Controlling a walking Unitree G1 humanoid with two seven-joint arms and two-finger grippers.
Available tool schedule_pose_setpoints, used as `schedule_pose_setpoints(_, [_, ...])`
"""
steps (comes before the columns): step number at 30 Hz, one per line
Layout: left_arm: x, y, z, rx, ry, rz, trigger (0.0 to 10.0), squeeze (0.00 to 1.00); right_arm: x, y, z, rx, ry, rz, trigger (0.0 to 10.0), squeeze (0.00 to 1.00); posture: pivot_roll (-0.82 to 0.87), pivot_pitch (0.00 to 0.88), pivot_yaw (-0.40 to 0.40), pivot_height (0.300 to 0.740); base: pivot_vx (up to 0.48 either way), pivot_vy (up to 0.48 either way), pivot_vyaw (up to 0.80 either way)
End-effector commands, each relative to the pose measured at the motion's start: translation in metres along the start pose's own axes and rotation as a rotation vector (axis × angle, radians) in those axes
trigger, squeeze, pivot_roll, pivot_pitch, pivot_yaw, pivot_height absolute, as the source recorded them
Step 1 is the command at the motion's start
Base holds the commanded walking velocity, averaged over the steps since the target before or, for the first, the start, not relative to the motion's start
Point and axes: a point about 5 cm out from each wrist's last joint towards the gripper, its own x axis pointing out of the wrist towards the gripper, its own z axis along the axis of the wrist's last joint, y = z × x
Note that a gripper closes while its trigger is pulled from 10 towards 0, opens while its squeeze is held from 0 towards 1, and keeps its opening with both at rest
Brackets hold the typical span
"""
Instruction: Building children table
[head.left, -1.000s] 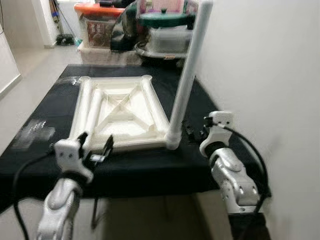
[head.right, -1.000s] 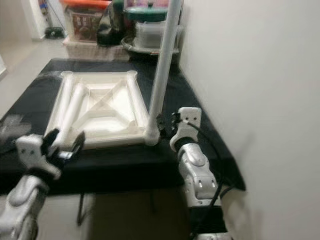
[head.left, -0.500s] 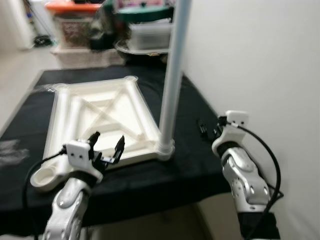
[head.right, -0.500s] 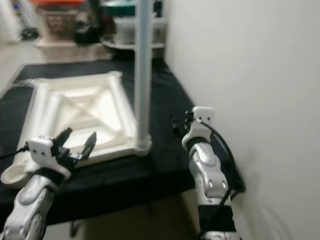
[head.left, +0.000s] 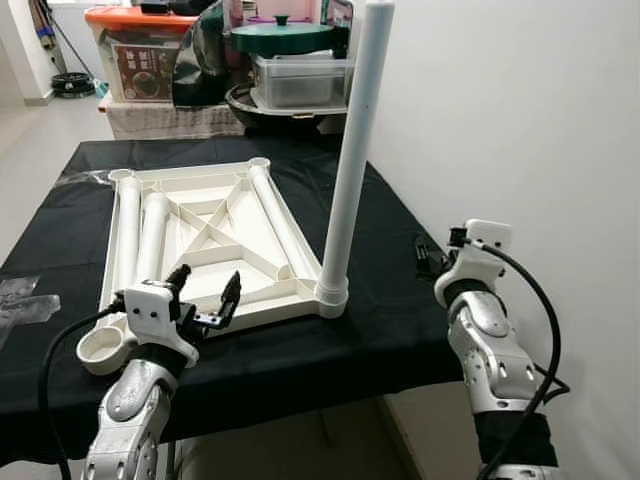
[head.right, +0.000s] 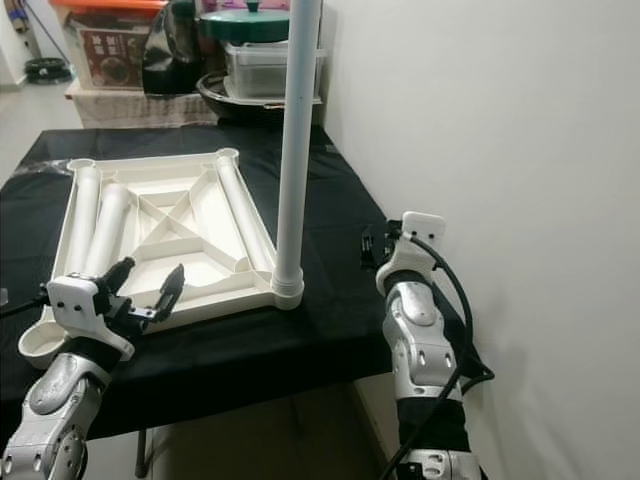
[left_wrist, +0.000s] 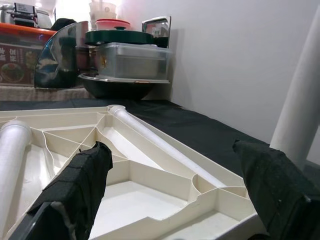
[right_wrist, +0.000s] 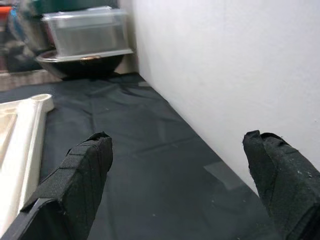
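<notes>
Left eye view: left claw (head.left: 205, 300) spread wide, hovering at tabletop (head.left: 215, 230) edge.

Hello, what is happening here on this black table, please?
A humanoid robot is assembling a small white plastic table. The tabletop lies upside down on the black-covered table, with one leg standing upright in its near right corner and loose legs lying inside it. The left gripper is open at the tabletop's near edge, holding nothing. The right gripper is open too, beside the wall, away from the parts.

Storage boxes (head.left: 130, 45), lidded pot (head.left: 280, 38)
</notes>
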Motion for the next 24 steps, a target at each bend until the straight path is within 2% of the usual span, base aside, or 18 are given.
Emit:
schedule_pose_setpoints(1, [-0.002,0.002,-0.003,-0.001,0.011,0.003,10.0,0.0,0.003,0.002,0.005,0.003,-0.023,0.032,10.0,0.0,0.02,0.0,-0.102,0.74,0.0,0.0,0.0])
schedule_pose_setpoints(2, [-0.002,0.003,-0.003,-0.001,0.01,0.003,10.0,0.0,0.007,0.003,0.01,0.006,-0.042,0.112,10.0,0.0,0.02,0.0,-0.101,0.74,0.0,0.0,0.0])
schedule_pose_setpoints(3, [-0.002,0.003,-0.003,-0.001,0.01,0.003,10.0,0.0,0.007,0.003,0.01,0.006,-0.042,0.112,10.0,0.0,0.02,0.0,-0.101,0.74,0.0,0.0,0.0])
schedule_pose_setpoints(5, [-0.002,0.003,-0.003,-0.001,0.011,0.003,10.0,0.0,0.013,0.005,0.019,0.008,-0.064,0.251,10.0,0.0,0.02,0.0,-0.097,0.74,0.0,0.0,0.0])
schedule_pose_setpoints(7, [-0.002,0.003,-0.003,-0.001,0.011,0.003,10.0,0.0,0.013,0.005,0.019,0.008,-0.064,0.251,10.0,0.0,0.02,0.0,-0.097,0.74,0.0,0.0,0.0])
schedule_pose_setpoints(8, [-0.001,0.003,-0.003,-0.003,0.009,-0.001,10.0,0.0,0.017,0.003,0.026,0.006,-0.068,0.378,10.0,0.0,0.02,0.0,-0.097,0.74,0.0,0.0,0.0])
schedule_pose_setpoints(9, [-0.001,0.003,-0.003,-0.003,0.009,-0.001,10.0,0.0,0.017,0.003,0.026,0.006,-0.068,0.378,10.0,0.0,0.02,0.0,-0.097,0.74,0.0,0.0,0.0])
schedule_pose_setpoints(11, [0.001,0.003,-0.002,-0.005,0.005,-0.008,10.0,0.0,0.026,-0.003,0.038,-0.028,-0.06,0.568,10.0,0.0,0.02,0.0,-0.102,0.74,0.0,0.0,0.0])
schedule_pose_setpoints(12, [0.001,0.003,-0.002,-0.005,0.005,-0.008,10.0,0.0,0.026,-0.003,0.038,-0.028,-0.06,0.568,10.0,0.0,0.02,0.0,-0.102,0.74,0.0,0.0,0.0])
schedule_pose_setpoints(13, [0.001,0.003,-0.001,-0.006,0.003,-0.01,10.0,0.0,0.029,-0.005,0.041,-0.055,-0.048,0.634,10.0,0.0,0.03,0.0,-0.106,0.74,0.0,0.0,0.0])
schedule_pose_setpoints(17, [0.0,0.003,-0.001,-0.006,0.0,-0.01,10.0,0.0,0.033,-0.005,0.041,-0.113,-0.02,0.725,10.0,0.0,0.05,0.0,-0.116,0.74,0.0,0.0,0.0])
schedule_pose_setpoints(18, [-0.002,0.004,0.0,-0.004,0.001,-0.006,10.0,0.0,0.035,-0.005,0.039,-0.145,0.003,0.797,10.0,0.0,0.06,0.0,-0.121,0.74,0.0,0.0,0.0])
schedule_pose_setpoints(24, [-0.003,0.007,0.0,0.002,0.002,-0.001,10.0,0.0,0.036,-0.003,0.038,-0.175,0.031,0.909,10.0,0.0,0.07,0.0,-0.126,0.74,0.0,0.0,0.0])
